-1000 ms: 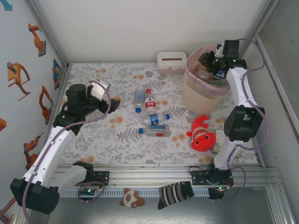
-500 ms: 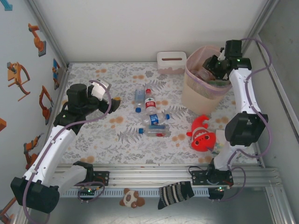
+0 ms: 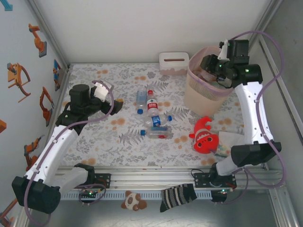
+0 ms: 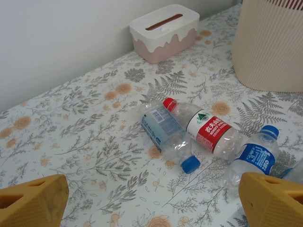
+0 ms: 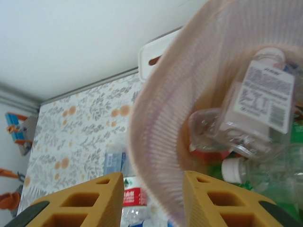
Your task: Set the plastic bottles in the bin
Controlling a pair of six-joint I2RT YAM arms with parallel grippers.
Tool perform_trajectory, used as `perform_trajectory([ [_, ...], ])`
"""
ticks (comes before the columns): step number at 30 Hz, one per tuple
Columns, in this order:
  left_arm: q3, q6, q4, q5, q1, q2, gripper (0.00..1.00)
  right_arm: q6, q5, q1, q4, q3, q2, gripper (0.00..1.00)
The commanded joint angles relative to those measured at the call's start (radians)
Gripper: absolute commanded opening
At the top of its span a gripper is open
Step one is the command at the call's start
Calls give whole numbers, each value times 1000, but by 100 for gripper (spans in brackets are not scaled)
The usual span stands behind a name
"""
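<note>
Several plastic bottles lie mid-table: a pale-labelled one (image 3: 141, 99), a red-labelled one (image 3: 152, 103) and two blue-labelled ones (image 3: 158, 120) nearer the front. In the left wrist view the pale bottle (image 4: 165, 132), the red-labelled one (image 4: 204, 131) and a blue-labelled one (image 4: 253, 158) lie ahead of my left gripper (image 4: 151, 208), which is open and empty. From above, the left gripper (image 3: 115, 105) hovers left of the group. My right gripper (image 3: 207, 63) hangs over the pink-beige bin (image 3: 201, 97), open with nothing in it (image 5: 151, 201). Inside the bin (image 5: 161, 123) lie a white-labelled bottle (image 5: 265, 97) and others.
A white and pink tissue box (image 3: 173, 63) stands against the back wall, left of the bin. A red clownfish plush (image 3: 204, 136) lies in front of the bin. A striped sock (image 3: 177, 196) and a small plush toy (image 3: 133, 202) rest on the front rail.
The right arm has swung: its elbow dropped toward the front edge and the gripper shifted slightly left above the bin's rim. The left arm has barely moved.
</note>
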Motion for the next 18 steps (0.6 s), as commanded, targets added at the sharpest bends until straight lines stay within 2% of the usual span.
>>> perform_trajectory([
  [1, -1, 5, 12, 24, 4, 3, 92, -33, 61, 78, -55, -1, -38, 38],
  [9, 2, 1, 15, 35, 5, 12, 92, -32, 161, 280, -94, -40, -43, 38],
  [13, 2, 0, 15, 37, 4, 12, 92, -34, 216, 359, -96, -41, 10, 38],
  [18, 2, -2, 15, 40, 4, 7, 92, -45, 224, 424, -82, -24, 121, 40],
])
